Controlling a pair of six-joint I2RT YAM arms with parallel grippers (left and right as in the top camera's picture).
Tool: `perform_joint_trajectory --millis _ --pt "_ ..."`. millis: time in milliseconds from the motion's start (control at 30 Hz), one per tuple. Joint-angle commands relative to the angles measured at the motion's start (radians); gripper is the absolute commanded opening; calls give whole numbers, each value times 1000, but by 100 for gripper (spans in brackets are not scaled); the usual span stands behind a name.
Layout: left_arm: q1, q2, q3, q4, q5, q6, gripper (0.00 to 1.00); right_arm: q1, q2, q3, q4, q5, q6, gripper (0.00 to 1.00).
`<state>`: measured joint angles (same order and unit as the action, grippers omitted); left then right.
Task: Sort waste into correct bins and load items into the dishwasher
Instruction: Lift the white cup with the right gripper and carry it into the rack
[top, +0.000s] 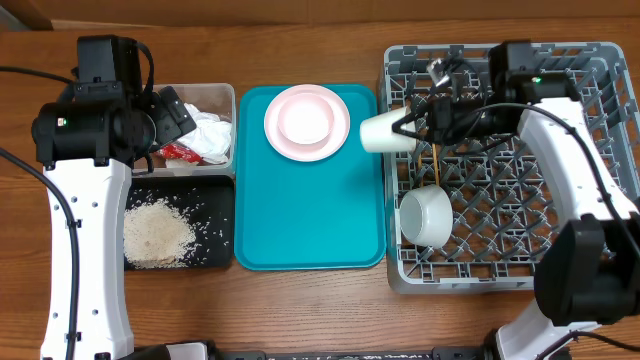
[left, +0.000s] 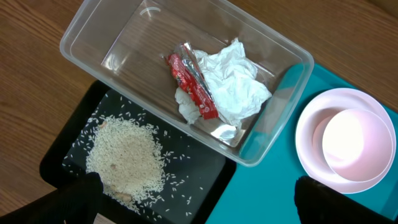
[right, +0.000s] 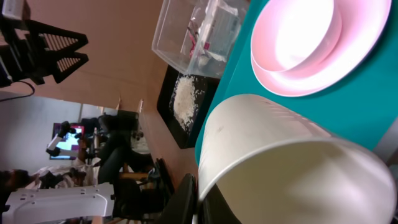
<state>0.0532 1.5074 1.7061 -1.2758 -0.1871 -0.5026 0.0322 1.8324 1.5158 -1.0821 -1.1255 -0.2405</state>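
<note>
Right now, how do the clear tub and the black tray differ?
The clear tub is see-through and deeper; the black tray is opaque and shallower. The clear tub holds crumpled tissue and a red wrapper, while the black tray holds a heap of rice. Both are rectangular and sit next to each other beside the teal tray.

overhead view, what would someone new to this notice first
The right claw holds a white cup on its side where the bright teal tray meets the grey dish rack. Next come the pink plate with a bowl on it at the top of the teal tray, and the rice heap in the black tray at the left.
</note>
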Motion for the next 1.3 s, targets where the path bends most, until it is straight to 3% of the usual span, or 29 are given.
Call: perform_joint_trajectory --millis 0,600,833,1267 --pt "3 3 5 0 1 -3 100 -8 20 -31 32 -53 -29 4" --pt "3 3 5 0 1 -3 100 -88 33 -167 103 14 -29 4" --pt "3 3 5 0 1 -3 100 -106 33 -169 55 126 -29 13" --pt "3 3 5 0 1 -3 100 -107 32 -168 -37 270 -29 12"
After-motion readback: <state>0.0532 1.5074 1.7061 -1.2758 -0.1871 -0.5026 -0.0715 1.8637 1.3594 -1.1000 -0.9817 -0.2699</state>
